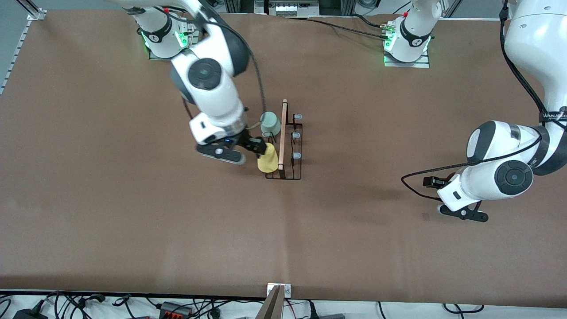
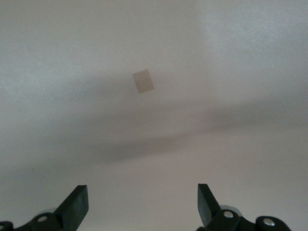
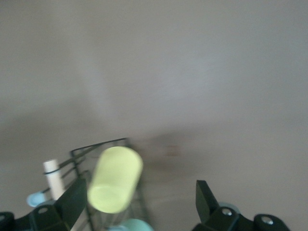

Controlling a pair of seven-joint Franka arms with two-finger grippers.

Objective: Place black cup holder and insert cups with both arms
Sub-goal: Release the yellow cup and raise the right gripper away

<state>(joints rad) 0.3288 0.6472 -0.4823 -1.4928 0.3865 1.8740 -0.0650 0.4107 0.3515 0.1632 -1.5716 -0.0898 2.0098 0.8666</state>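
Yellow tapered plastic cup hangs on the thin black wire cup holder, just beside the right gripper, whose fingers are spread. The left gripper waits over bare table, fingers spread too.

White lettering on the left arm's black band is too small to read.

We see the right gripper partly covering the yellow cup, whose seating on a prong cannot be told. In the right wrist view the rack and the pale green cup are blurred and cut off by the edge.
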